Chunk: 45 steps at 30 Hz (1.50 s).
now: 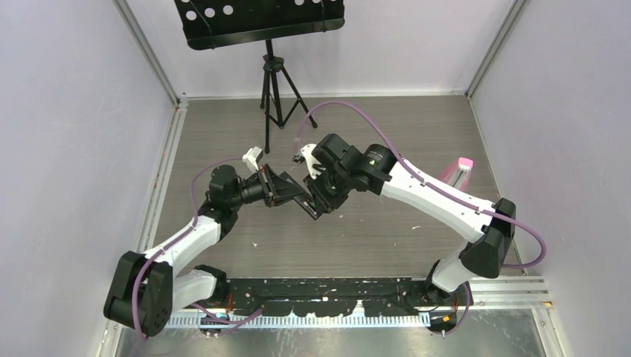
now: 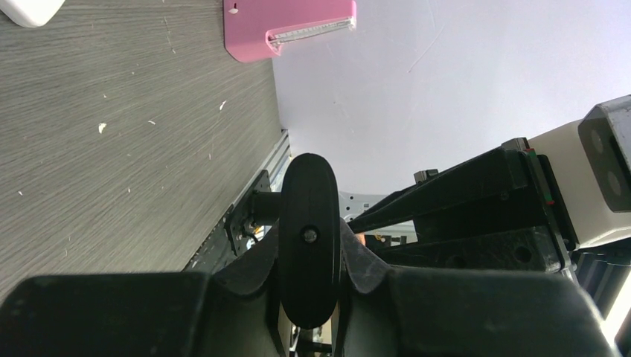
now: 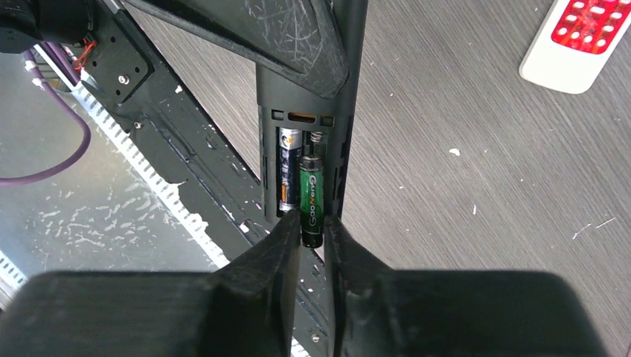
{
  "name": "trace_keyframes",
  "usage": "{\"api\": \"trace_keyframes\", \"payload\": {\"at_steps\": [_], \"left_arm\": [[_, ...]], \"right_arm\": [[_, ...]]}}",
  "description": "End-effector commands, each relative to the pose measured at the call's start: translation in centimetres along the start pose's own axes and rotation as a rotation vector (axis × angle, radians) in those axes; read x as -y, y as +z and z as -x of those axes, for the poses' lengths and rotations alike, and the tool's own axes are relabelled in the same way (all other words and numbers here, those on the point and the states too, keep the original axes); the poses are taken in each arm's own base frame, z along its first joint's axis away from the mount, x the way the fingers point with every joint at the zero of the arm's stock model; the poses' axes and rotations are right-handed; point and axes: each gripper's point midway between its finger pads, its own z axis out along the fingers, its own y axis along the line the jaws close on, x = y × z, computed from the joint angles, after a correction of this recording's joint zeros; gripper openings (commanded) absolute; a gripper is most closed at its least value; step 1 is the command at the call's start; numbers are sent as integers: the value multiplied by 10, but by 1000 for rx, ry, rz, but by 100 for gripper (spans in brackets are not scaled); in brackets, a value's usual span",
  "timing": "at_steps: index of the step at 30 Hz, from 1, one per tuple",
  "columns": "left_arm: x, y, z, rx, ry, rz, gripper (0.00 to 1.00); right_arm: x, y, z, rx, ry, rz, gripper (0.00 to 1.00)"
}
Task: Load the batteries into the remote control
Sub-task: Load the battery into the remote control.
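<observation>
My left gripper (image 2: 310, 245) is shut on a black remote control (image 2: 309, 223) and holds it above the table. In the right wrist view the remote's battery bay (image 3: 338, 163) is open, with a dark battery (image 3: 287, 175) lying in its left slot. My right gripper (image 3: 312, 227) is letting go of a green battery (image 3: 312, 195), whose far end lies in the right slot near the spring. In the top view both grippers, left (image 1: 296, 195) and right (image 1: 321, 201), meet at mid-table. The orange battery and the other dark one are out of view.
A white remote with red buttons (image 3: 582, 41) lies on the wood-grain table and shows in the right wrist view. A pink box (image 1: 455, 172) sits at the right by the wall. A music-stand tripod (image 1: 275, 82) stands at the back. A black rail (image 1: 335, 286) runs along the near edge.
</observation>
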Motion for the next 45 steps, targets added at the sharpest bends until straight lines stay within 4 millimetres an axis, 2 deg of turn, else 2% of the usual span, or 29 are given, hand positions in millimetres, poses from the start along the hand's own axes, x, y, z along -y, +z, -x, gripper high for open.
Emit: {"api": "trace_keyframes", "payload": {"at_steps": [1,9,18,21,25,27,31,35,40,42,45], "left_arm": [[30,-2,0,-11,85,-81,0],[29,-2,0,-8,76,-80,0],[39,-5,1,9,55,-99,0],[43,-6,4,29,20,-103,0],[56,-7,13,85,-72,-149,0],[65,-9,18,110,-117,-189,0],[81,-12,26,144,-181,-241,0],[91,-15,29,162,-198,-267,0],[96,-18,31,175,-214,-290,0],[98,-19,31,174,-210,-297,0],[99,-19,30,175,-207,-303,0]], "right_arm": [[-2,-4,7,14,-24,-3,27],[-3,-16,16,82,1,-16,41],[-11,-58,41,305,97,7,61],[-10,-73,54,427,178,8,66],[1,-97,77,691,410,12,74],[0,-112,92,848,520,84,77],[2,-115,98,983,709,205,78],[-3,-119,106,1054,803,323,78],[0,-119,106,1118,905,417,77],[2,-117,105,1131,936,440,74],[2,-118,105,1154,964,479,62]]}}
